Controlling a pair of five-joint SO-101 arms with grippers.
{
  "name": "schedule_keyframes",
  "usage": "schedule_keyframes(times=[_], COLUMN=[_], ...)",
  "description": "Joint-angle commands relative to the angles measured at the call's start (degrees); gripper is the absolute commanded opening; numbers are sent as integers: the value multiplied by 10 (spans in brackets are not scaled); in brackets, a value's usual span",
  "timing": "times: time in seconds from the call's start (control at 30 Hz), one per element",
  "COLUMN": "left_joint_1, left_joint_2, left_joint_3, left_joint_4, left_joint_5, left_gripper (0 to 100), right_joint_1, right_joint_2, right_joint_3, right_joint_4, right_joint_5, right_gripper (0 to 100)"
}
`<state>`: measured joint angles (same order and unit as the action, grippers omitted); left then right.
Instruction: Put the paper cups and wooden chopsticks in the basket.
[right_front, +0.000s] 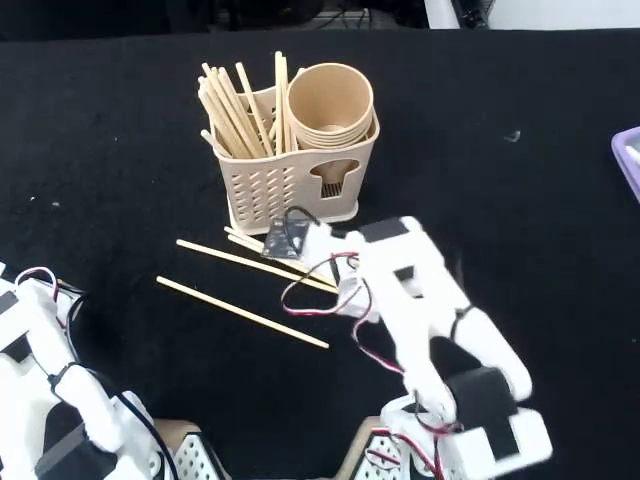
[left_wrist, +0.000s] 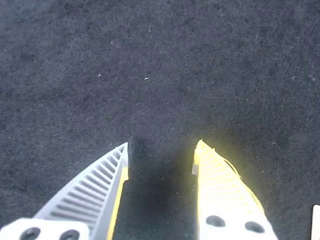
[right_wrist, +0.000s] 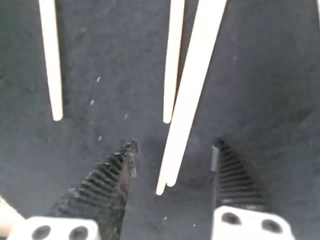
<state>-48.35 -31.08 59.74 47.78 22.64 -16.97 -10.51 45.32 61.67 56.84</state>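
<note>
Black counter (right_front: 520, 220) w/ basket (right_front: 290, 185) at back; stacked paper cups (right_front: 330, 100) already in one compartment, chopstick bundle (right_front: 230, 110) upright in the other. Right hand (right_wrist: 175, 145) low by basket's base, jaws wide astride chopstick pair (right_wrist: 187, 100), prob. set for a pinch. Left hand (left_wrist: 161, 145) open, empty, over bare cloth, likely parked clear. Loose chopstick (right_front: 240, 312) lies nearby
</note>
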Motion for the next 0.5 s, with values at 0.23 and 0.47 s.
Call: schedule_keyframes(times=[0.23,0.47], left_joint_1=[-4,-4], left_joint_2=[-3,-3], left_joint_3=[-7,-8], left_joint_4=[-9,-9], left_joint_5=[-4,-4], left_gripper=[213,213], right_joint_1=[45,62], right_joint_2=[197,212], right_joint_3=[-177,-158], right_joint_4=[-6,71], right_joint_5=[0,119], right_gripper=[218,141])
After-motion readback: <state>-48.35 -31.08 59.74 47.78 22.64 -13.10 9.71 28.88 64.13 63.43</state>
